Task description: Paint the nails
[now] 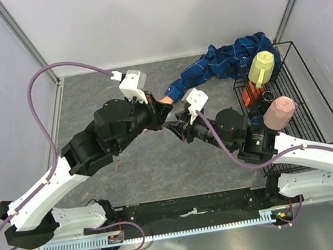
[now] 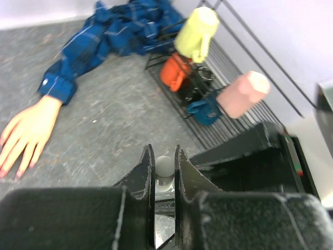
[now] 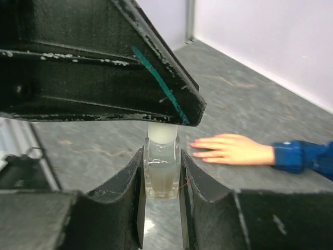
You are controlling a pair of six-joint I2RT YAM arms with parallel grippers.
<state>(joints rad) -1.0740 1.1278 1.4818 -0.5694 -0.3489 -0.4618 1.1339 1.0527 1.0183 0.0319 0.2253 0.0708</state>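
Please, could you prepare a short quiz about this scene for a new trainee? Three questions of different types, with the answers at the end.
1. True or false: the mannequin hand lies on the table, outside the wire rack.
2. What does the right gripper clamp? A: the clear bottle. B: a pink cup. C: the shirt sleeve.
3. Fill in: the left gripper is shut on the bottle's white ____.
Key: 1 true; 2 A; 3 cap.

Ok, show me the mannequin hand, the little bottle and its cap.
mannequin hand (image 2: 30, 126), left wrist view, back of the hand.
bottle (image 3: 162, 173), right wrist view, clear glass body.
cap (image 2: 165, 166), left wrist view, rounded white top.
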